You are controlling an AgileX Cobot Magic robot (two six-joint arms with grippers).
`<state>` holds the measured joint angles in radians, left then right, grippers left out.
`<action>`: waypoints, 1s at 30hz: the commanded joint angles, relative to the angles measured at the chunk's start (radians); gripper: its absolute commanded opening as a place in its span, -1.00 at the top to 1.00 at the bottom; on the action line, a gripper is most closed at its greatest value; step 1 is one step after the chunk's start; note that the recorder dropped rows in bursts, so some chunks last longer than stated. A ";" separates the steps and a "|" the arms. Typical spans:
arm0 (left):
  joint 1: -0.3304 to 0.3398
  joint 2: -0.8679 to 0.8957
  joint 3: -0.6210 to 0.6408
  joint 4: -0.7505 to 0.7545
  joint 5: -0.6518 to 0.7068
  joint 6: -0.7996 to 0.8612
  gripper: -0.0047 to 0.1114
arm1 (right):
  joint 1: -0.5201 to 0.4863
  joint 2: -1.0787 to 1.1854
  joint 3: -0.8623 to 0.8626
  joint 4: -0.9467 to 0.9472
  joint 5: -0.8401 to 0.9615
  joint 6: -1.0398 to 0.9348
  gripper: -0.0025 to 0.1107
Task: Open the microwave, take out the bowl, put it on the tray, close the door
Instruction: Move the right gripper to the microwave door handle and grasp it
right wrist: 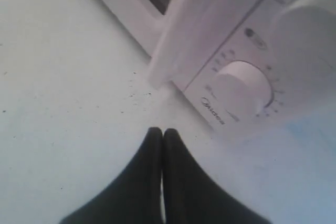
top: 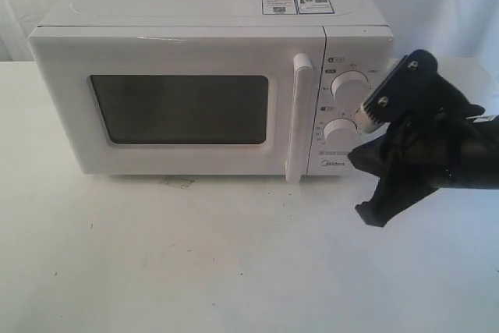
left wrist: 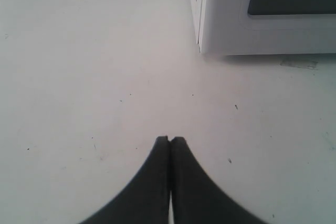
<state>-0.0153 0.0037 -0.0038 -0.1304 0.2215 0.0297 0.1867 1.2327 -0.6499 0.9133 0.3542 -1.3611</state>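
1. Nearest is the white table [top: 195, 263], with nothing but tiny dark specks showing on the close part.
2. The left gripper [left wrist: 170, 139] only turns up in its own wrist view. Its two black fingers [left wrist: 152, 182] are pressed flat together with nothing between them, hanging over open table. The microwave's near left corner is a bit ahead of it.
3. The right gripper [top: 369, 213] sits at the right of the scene, just off the microwave's near right corner and pointing left and partly down toward the control panel. In its wrist view the right gripper [right wrist: 161, 131] also has its fingers squeezed together, holding nothing. It's close to the lower knob [right wrist: 242, 86] and the bottom end of the handle [right wrist: 176, 61], touching neither.
4. There's a faint smudge [top: 175, 183] on the table just in front of the microwave's base.
5. The microwave [top: 195, 5] stands toward the far side of the table, front facing the camera.
   - The door [top: 179, 56] is fully shut, flush with the body.
   - The upright handle [top: 299, 118] sits at the door's right edge.
   - Two round knobs [top: 349, 83] are stacked on the panel to the right of it.
6. The window [top: 181, 109] is dark, so whatever is inside can't be made out.
7. Farthest back, a couple of stickers [top: 298, 4] lie on the microwave's top, toward the right.
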 commanded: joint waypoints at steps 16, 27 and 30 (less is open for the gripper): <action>-0.008 -0.004 0.004 -0.003 0.003 -0.003 0.92 | -0.100 0.084 -0.057 0.486 0.255 -0.390 0.95; -0.008 -0.004 0.004 -0.003 0.003 -0.003 0.92 | -0.100 0.087 -0.059 0.578 0.164 -0.518 0.68; -0.008 -0.004 0.004 -0.003 0.003 -0.003 0.92 | -0.100 0.087 -0.059 0.578 0.056 -0.518 0.96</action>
<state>-0.0153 0.0037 -0.0038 -0.1304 0.2215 0.0297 0.0919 1.3183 -0.7041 1.4798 0.5008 -1.8656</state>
